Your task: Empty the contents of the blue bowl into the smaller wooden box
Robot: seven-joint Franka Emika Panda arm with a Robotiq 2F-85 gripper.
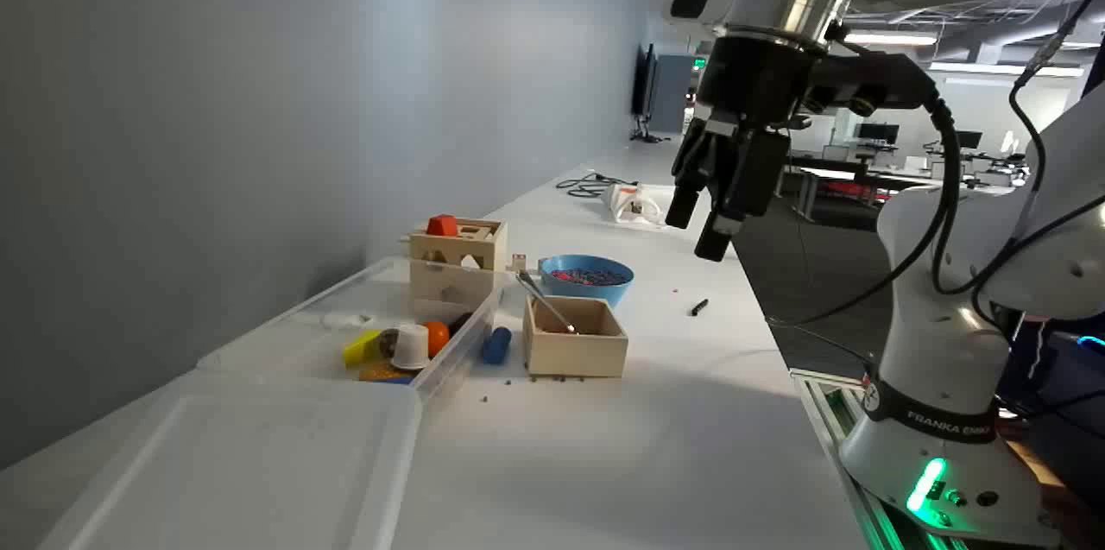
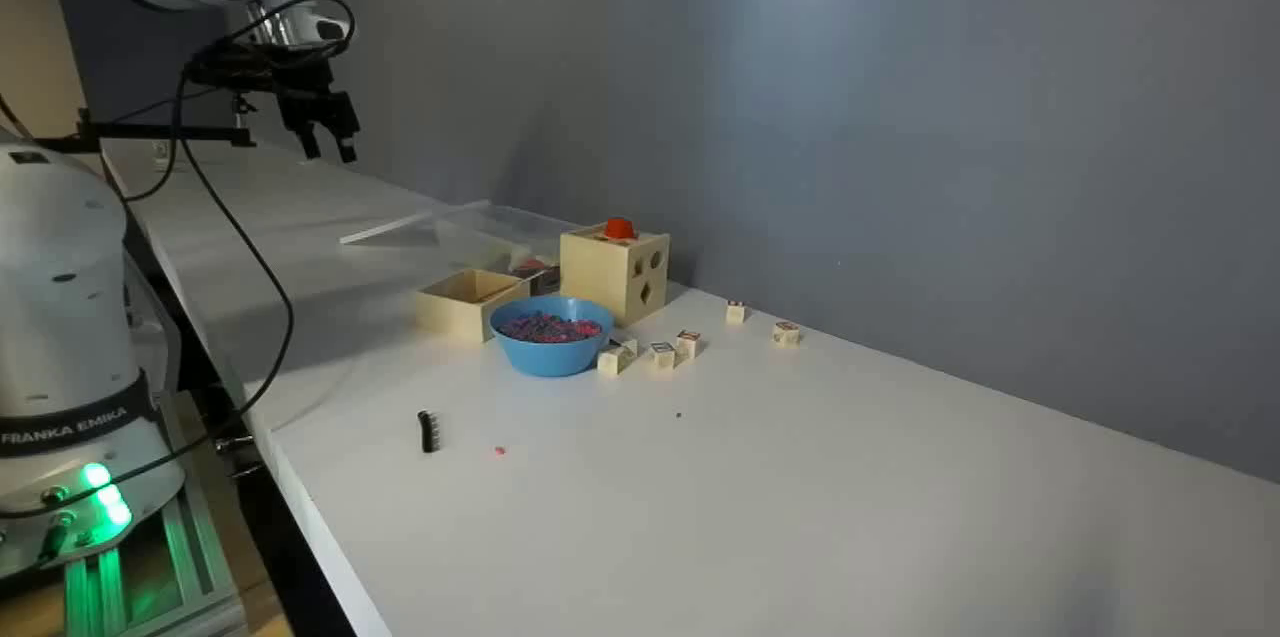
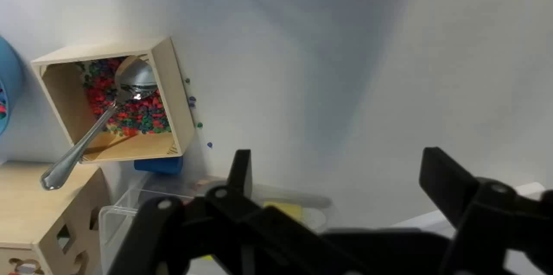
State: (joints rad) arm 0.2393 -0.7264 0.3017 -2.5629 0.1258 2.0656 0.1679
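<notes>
While my gripper (image 1: 696, 229) hangs spread and empty, presumably to straddle a rim, the blue bowl (image 2: 552, 357), its contents (image 2: 548, 328) inside at a depth unclear from this angle, sits on the table (image 2: 850, 517) just beside the smaller wooden box (image 3: 173, 93), handy for pouring. A spoon (image 3: 94, 129) leans out of the box, perhaps for scooping.

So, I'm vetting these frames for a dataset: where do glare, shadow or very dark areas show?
In the wrist view, glints on the spoon, a broad, soft-edged shadow across the table, and the gripper nearly black; in both exterior views, a pale sheen on the wall and a glaring green light.
</notes>
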